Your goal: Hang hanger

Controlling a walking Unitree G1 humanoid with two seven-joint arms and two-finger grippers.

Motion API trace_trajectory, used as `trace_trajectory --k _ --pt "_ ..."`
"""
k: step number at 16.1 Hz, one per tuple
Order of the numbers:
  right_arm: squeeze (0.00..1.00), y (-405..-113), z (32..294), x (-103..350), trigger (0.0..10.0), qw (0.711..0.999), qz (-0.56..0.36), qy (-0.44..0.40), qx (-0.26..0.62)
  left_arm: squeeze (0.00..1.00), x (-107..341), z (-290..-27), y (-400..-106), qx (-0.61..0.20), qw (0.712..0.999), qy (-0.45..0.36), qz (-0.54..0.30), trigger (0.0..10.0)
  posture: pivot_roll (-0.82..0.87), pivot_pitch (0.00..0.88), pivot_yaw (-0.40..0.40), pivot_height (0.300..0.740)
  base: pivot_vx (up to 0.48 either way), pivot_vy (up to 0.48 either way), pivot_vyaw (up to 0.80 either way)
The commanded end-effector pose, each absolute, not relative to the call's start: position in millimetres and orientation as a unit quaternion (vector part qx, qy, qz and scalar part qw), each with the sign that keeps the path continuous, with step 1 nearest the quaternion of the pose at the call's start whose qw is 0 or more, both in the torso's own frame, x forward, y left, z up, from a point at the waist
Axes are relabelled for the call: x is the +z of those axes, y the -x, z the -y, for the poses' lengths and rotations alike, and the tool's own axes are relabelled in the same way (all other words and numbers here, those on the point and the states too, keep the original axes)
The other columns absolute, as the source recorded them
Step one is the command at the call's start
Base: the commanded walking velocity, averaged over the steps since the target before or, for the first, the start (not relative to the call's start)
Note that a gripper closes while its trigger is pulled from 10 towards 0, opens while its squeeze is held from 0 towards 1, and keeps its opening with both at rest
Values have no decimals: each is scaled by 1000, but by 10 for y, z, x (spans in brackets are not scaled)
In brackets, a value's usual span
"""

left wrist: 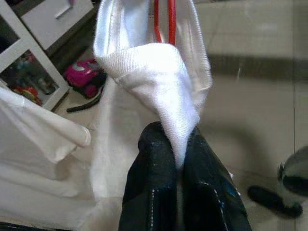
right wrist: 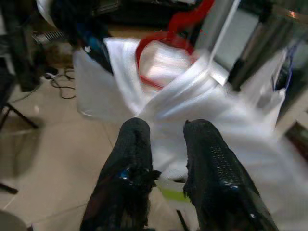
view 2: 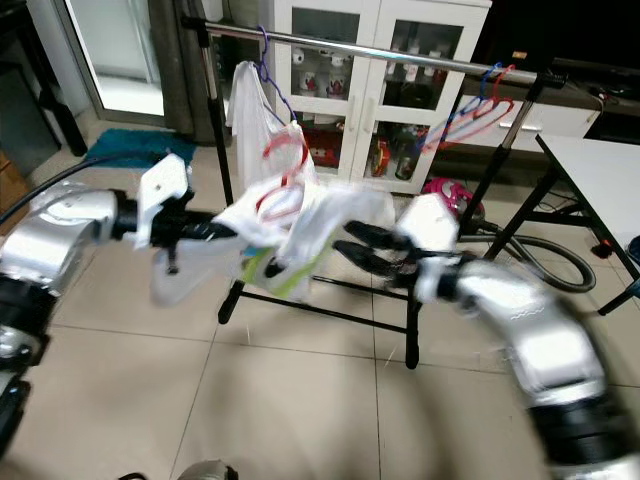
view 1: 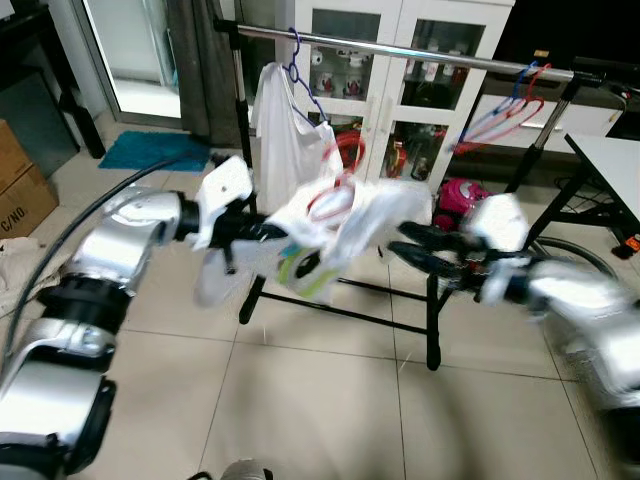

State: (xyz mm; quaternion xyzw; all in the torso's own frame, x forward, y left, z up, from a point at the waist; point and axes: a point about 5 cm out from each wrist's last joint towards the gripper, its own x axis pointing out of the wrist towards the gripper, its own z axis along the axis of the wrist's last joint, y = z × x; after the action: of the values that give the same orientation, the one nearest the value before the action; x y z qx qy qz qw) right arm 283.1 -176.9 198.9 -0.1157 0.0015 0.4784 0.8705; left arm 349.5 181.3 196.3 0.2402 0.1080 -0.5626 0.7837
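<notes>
The robot stands on pale floor tiles (view 1: 330, 400) before a black-framed clothes rack with a silver top rail (view 1: 420, 52). Its left gripper (left wrist: 175, 159) is clamped on a fold of a white knitted garment (view 1: 335, 235), the cloth squeezed tight between the two black fingers. That garment sits on a red plastic hanger (view 1: 335, 190), whose loop rises out of the neck of the cloth; garment and hanger are held in the air in front of the rack, below the rail and not hooked on it. A patch of green print shows low on the fabric.

The right gripper (view 1: 425, 245) reaches in from the other side, its fingers (right wrist: 134, 159) parted a little with nothing between them, the tips just beside the hanging cloth; I cannot tell whether they touch it. This arm is blurred.

On the rail, a second white shirt (view 1: 280, 130) hangs from a blue hanger (view 1: 298, 70) near the left post. Toward the right end, a bunch of empty red and blue hangers (view 1: 505, 110) hang together. Behind the rack stands a white glass-door cabinet (view 1: 400, 70).
</notes>
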Motion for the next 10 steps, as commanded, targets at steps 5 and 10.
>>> trace_trajectory --k 5,10 --pt "0 -2947 1619 2314 10000 821 32 144 552 0 2044 -1629 -3283 -679 692 -233 -80 0 87 0 -32 740 0 0 0" --pt "0 -2906 1331 2224 10000 756 7 157 635 0 2088 -1561 -3260 -695 675 -238 -69 0 95 0 -41 740 0 0 0"
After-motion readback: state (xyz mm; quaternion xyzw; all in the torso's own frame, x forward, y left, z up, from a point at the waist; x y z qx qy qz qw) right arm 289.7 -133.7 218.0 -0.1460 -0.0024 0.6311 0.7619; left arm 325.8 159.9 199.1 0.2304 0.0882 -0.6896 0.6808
